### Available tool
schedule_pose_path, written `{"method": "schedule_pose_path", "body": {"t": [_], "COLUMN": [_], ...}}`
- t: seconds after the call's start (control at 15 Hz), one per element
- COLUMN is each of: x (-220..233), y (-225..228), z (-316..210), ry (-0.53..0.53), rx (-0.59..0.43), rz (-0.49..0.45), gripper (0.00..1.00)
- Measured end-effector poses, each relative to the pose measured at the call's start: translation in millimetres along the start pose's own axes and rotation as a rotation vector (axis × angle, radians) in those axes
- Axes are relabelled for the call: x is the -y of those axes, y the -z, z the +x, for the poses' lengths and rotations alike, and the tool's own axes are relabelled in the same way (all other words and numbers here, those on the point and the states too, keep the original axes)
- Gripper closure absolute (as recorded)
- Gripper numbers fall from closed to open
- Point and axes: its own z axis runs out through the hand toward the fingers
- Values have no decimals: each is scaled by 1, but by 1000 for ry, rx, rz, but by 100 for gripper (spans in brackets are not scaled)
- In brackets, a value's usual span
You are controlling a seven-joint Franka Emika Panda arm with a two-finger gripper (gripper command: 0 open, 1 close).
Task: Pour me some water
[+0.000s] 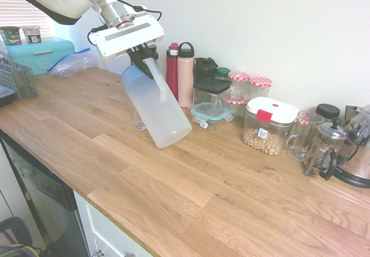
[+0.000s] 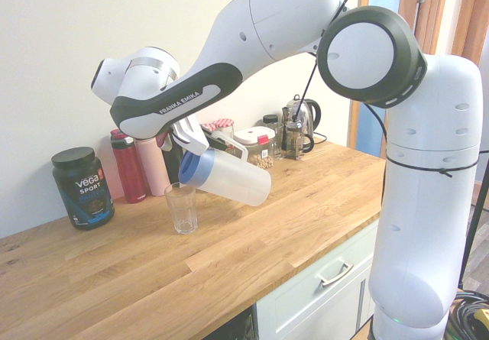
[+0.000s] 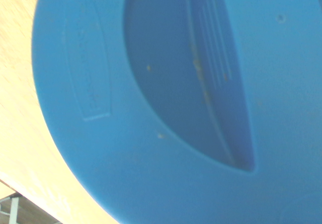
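A translucent white pitcher (image 1: 157, 110) with a blue lid (image 2: 192, 169) hangs tilted above the wooden counter, lid end highest. My gripper (image 1: 142, 56) is shut on its handle (image 1: 157, 78). The lid's rim hovers just over a clear drinking glass (image 2: 181, 207) that stands upright on the counter. In the first exterior view the glass (image 1: 137, 121) is mostly hidden behind the pitcher. No stream of water shows, and I cannot tell whether the glass holds any. The blue lid (image 3: 176, 108) fills the wrist view.
A red bottle (image 1: 172, 69) and a pink bottle (image 1: 185, 75) stand at the wall behind the pitcher, then jars, a cereal container (image 1: 269, 124) and a French press (image 1: 324, 147). A dark Vega tub (image 2: 82, 186) stands beyond the glass. A teal box (image 1: 40, 53) and rack (image 1: 16, 78) sit at the far end.
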Motion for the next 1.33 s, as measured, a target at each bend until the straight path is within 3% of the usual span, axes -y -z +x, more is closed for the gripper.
{"method": "schedule_pose_path", "body": {"t": [0.4, 0.6, 0.93, 1.2, 1.33], "x": [-1, -11, -75, -143, -163], "y": [0, 9, 26, -2, -27], "z": [-1, -13, -78, -156, -170], "ry": [-13, -38, -131, -262, -346], "rx": [4, -27, -116, -151, -146], "rz": [-9, 50, 339, 582, 673], "gripper": [100, 100, 100, 100, 100]}}
